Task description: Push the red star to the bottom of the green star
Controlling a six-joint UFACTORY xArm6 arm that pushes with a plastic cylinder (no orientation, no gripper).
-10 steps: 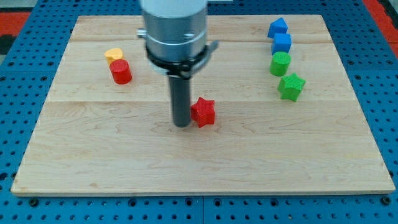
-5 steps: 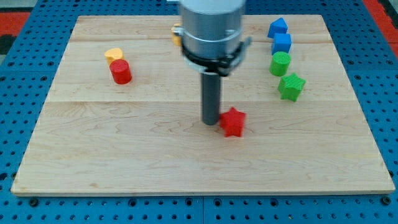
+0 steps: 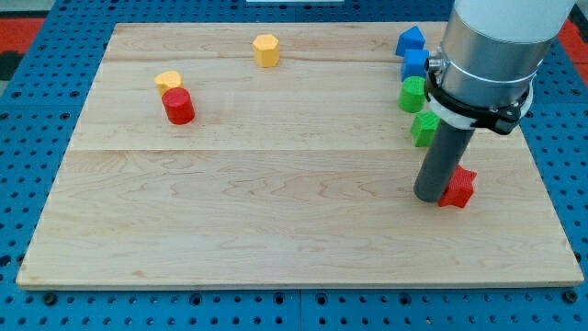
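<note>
— Now, red star [image 3: 457, 188]?
— Lower right of frame, touching my tip [image 3: 429, 197] on its left, below green star [image 3: 424, 128]. No long axis; pointing unclear.
— Tool?
— Bare rod, grasping nothing.
— Counts?
— Two red, two green, two blue, two yellow blocks.

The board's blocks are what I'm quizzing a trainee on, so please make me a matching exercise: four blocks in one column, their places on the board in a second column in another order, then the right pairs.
Blocks:
1. red star
2. red cylinder
3. yellow hexagonal block
4. green star

Places:
A. near the view's top, left of centre
B. touching my tip, at the view's right
C. at the view's left, just below a yellow block
D. partly hidden behind the rod, below the green cylinder

Pairs: 1-B, 2-C, 3-A, 4-D
</note>
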